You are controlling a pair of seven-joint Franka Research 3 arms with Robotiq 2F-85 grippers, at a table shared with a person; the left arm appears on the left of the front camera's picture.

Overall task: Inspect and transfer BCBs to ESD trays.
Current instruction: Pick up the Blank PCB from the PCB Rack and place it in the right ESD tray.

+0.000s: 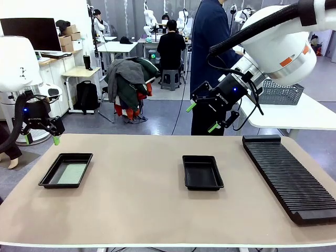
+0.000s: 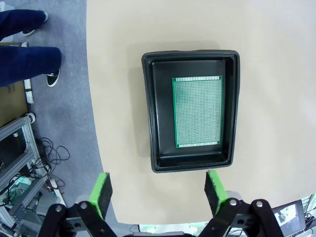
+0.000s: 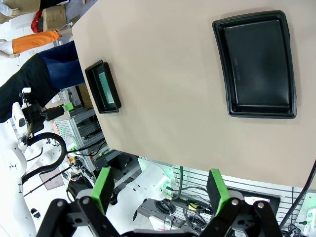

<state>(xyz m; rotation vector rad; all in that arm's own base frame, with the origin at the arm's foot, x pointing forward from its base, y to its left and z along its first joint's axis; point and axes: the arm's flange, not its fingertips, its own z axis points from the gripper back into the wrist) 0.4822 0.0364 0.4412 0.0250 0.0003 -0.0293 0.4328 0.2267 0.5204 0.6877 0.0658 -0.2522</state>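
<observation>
A black ESD tray (image 1: pixel 48 178) lies at the table's left with one pale-green BCB (image 1: pixel 72 172) flat on its floor. From the left wrist the same tray (image 2: pixel 153 113) and board (image 2: pixel 197 111) appear straight below. My left gripper (image 1: pixel 41 139) hovers open above the table's far left corner, its green pads (image 2: pixel 102 190) wide apart with nothing between them. A second ESD tray (image 1: pixel 202 171) sits at mid-table with a bare floor (image 3: pixel 259 64). Open as well, my right gripper (image 1: pixel 202 116) hangs high over the table's far edge, holding nothing. The left tray (image 3: pixel 102 86) also appears in the right wrist view.
A long black ribbed rack (image 1: pixel 287 176) runs along the table's right side. A person in dark clothes (image 1: pixel 210 47) stands at the far side, behind my right arm. Bare tan table surface (image 1: pixel 136 194) lies between the two trays.
</observation>
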